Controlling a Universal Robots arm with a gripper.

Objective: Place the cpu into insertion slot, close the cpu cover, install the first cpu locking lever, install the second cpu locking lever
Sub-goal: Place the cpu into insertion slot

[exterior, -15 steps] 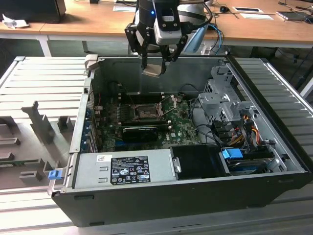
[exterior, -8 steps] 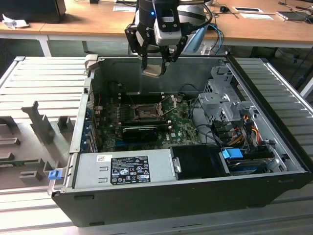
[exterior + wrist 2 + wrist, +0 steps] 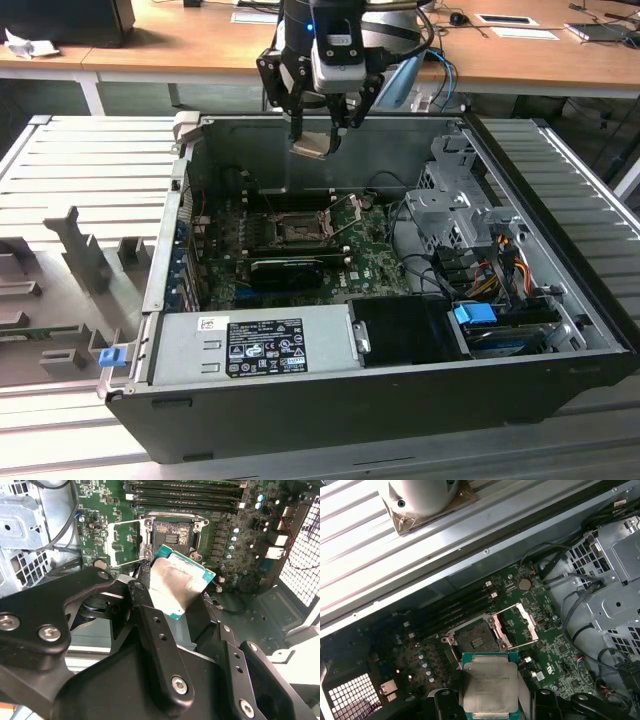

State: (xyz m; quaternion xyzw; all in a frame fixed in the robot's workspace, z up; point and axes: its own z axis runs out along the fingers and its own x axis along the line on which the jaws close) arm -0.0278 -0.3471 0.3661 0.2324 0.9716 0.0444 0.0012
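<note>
1. I clench the cpu [image 3: 312, 146] between my fingers by its opposite edges. Its pale metal face shows in both wrist views [image 3: 177, 585] [image 3: 489, 685], and in the second it is tilted.
2. My gripper [image 3: 318, 138] hangs with the chip in the air above the insertion slot [image 3: 300, 232], well apart from it, at the height of the open computer case's [image 3: 560, 300] top rim.
3. The insertion slot [image 3: 476, 641] lies bare, its dark contact field open to view [image 3: 171, 532].
4. The cpu cover [image 3: 518, 625] is swung up off the slot and stands open at one edge of it, a silver frame [image 3: 125, 542] with a square opening.
5. The long memory sticks [image 3: 455, 607] run along another edge of the slot, just beside it.
6. A large black card [image 3: 288, 270] lies on the slot's opposite side from my gripper in the exterior view, and past that card sits the grey power supply [image 3: 250, 345].
</note>
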